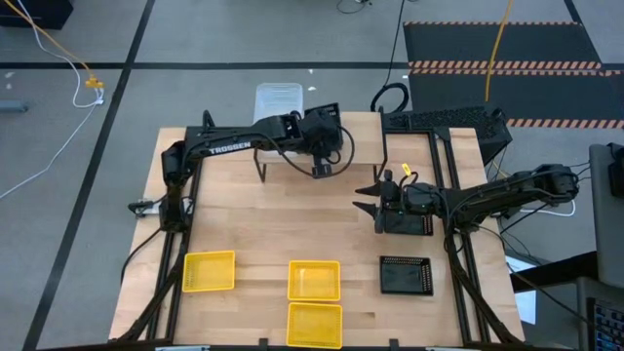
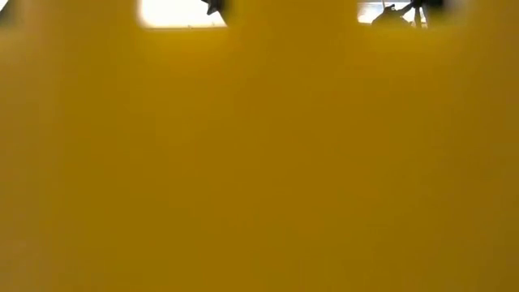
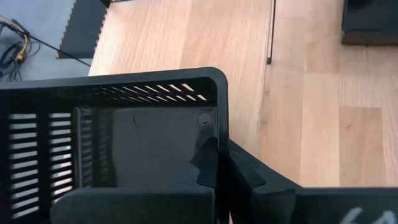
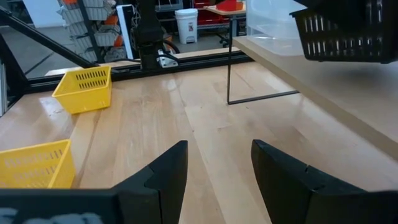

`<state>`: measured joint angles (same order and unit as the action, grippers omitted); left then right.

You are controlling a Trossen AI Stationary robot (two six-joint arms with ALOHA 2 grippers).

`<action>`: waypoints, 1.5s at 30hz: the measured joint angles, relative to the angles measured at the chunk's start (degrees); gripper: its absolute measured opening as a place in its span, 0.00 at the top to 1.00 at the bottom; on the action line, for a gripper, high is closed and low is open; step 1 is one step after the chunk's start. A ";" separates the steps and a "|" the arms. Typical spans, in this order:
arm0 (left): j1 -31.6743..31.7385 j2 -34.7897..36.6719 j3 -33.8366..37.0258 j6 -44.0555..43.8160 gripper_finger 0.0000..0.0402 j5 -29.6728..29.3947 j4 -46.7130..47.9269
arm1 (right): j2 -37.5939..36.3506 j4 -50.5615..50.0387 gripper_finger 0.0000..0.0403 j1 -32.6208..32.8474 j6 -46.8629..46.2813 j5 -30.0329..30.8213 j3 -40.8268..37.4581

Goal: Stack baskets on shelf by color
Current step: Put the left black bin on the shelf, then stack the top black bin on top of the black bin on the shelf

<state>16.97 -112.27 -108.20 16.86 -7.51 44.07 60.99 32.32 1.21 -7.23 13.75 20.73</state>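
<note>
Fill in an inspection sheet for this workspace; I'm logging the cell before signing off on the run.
Surface: wooden table, bare in the middle.
Job's things: three yellow baskets and a black basket near the front; clear basket on the shelf; another black basket held above the shelf.
Clutter: nothing seen.
Grippers: left gripper shut on the held basket's rim; right gripper open, empty.
Cables: yellow and white cables on the floor.
Surroundings: grey floor, striped mat.

Light wood bench [image 1: 263, 219] sitting on a grey floor [image 1: 195, 39] marked with black tape lines. Far right there's a dark mat with orange hazard stripes [image 1: 502, 68], and a white cable [image 1: 49, 58] snakes off far left. Off in the room: a white bin [image 4: 186, 25].
</note>
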 joint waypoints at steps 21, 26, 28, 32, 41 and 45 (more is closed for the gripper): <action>1.54 -0.48 0.02 -0.20 0.80 -0.08 1.72 | 0.00 -0.49 0.58 0.00 -1.09 4.41 0.00; 1.07 -0.48 0.02 -1.16 0.75 -0.10 -0.86 | 0.00 -0.49 0.58 0.00 -1.09 4.40 0.00; 0.77 -0.48 0.02 -1.10 0.74 -0.11 -1.31 | 0.00 -0.49 0.58 0.00 -1.09 4.40 0.00; -0.03 -0.23 0.02 -1.10 0.72 -0.09 -0.44 | 0.00 -0.67 0.58 0.00 -1.09 4.25 0.00; -7.17 9.16 0.04 -7.05 0.71 -10.82 11.80 | 0.00 -1.08 0.58 0.00 -0.99 4.21 -0.02; -12.49 14.67 0.00 -20.30 0.71 -13.11 20.34 | 0.00 -0.48 0.58 0.00 -0.61 4.21 -0.02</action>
<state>4.48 -97.60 -108.20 -3.45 -20.61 64.42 60.99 31.84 1.21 -7.84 17.96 20.71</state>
